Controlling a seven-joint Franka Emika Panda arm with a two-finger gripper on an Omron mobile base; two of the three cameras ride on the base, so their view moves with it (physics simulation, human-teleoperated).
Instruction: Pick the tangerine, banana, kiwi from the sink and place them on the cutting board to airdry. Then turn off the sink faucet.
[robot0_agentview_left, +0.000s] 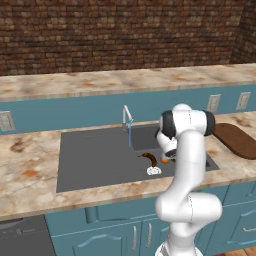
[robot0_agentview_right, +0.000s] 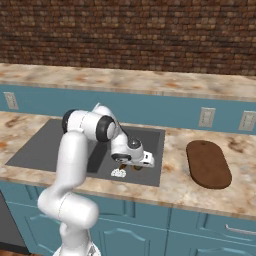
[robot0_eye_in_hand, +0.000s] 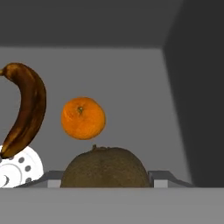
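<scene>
1. Claw (robot0_agentview_right: 134, 164) is low in the sink (robot0_agentview_left: 95, 155), closed around the kiwi (robot0_eye_in_hand: 105, 168).
2. Tangerine (robot0_eye_in_hand: 83, 118) sits just past it; banana (robot0_eye_in_hand: 24, 109) lies beside, its end over the drain (robot0_eye_in_hand: 17, 168).
3. Cutting board (robot0_agentview_right: 208, 164) on the counter (robot0_agentview_right: 200, 192), bare.

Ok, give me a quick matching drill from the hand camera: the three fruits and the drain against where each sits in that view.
Things:
1. kiwi
2. tangerine
3. banana
4. drain

Places in the hand view:
A. lower left corner, partly under the banana's end
B. middle, just above the kiwi
C. left side, curved top to bottom
D. bottom centre, nearest the camera

Pairs: 1-D, 2-B, 3-C, 4-A
</scene>
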